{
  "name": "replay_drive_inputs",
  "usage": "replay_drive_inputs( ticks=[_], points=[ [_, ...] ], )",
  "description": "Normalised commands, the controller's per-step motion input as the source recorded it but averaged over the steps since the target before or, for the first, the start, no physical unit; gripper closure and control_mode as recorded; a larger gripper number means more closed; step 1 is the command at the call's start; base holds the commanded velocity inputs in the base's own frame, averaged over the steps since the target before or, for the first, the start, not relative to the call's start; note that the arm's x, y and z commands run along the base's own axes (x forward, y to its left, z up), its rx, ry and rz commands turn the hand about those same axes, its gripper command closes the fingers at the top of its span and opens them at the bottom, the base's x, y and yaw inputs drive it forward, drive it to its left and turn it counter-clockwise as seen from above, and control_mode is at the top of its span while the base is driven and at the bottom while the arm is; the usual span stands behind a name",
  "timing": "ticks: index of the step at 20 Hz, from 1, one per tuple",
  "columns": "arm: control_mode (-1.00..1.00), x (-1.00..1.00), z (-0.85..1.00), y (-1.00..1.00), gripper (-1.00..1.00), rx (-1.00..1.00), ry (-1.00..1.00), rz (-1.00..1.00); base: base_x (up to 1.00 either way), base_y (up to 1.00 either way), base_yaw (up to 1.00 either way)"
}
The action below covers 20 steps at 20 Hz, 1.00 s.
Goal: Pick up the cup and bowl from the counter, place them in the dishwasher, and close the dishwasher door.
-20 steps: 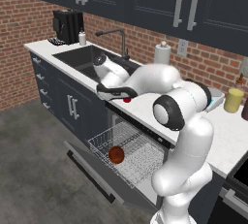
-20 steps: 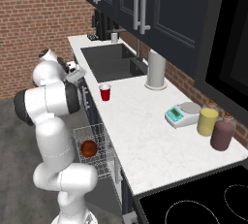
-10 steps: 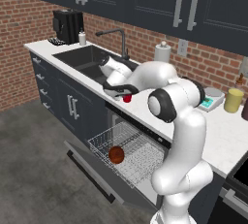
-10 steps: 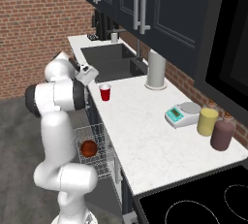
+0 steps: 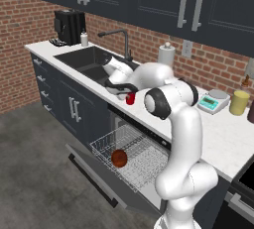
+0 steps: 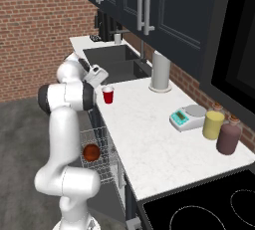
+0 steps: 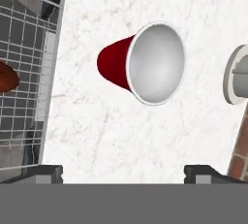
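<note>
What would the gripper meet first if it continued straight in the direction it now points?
Most likely the red cup. The open gripper looks down on the white counter, and the cup stands upright between the fingertips' line. Depth is unclear, but nothing lies between them.

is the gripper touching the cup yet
Apart. In the hand view the gripper is open, with bare counter between its tips and the cup.

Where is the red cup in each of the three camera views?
Left base view: cup at centre, beside the arm.
Right base view: cup left of centre, near the counter's front edge.
Hand view: cup centre, upright.
Shared landmark: bowl in the dishwasher rack.
</note>
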Motion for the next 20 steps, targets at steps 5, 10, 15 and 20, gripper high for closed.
replay_drive_inputs(
  ticks=[5,10,15,20],
  points=[
    [-1.00,0.36,-0.30,-0.08,-1.00,0.00,0.04,0.00,0.00,0.00,0.00],
    [-1.00,0.21,-0.31,-0.04,-1.00,0.00,0.03,0.01,0.00,0.00,0.00],
    [-1.00,0.05,-0.24,-0.02,-1.00,0.00,0.02,0.01,0.00,0.00,0.00],
    [-1.00,0.08,-0.14,-0.04,-1.00,0.00,0.01,0.01,0.00,0.00,0.00]
  ],
)
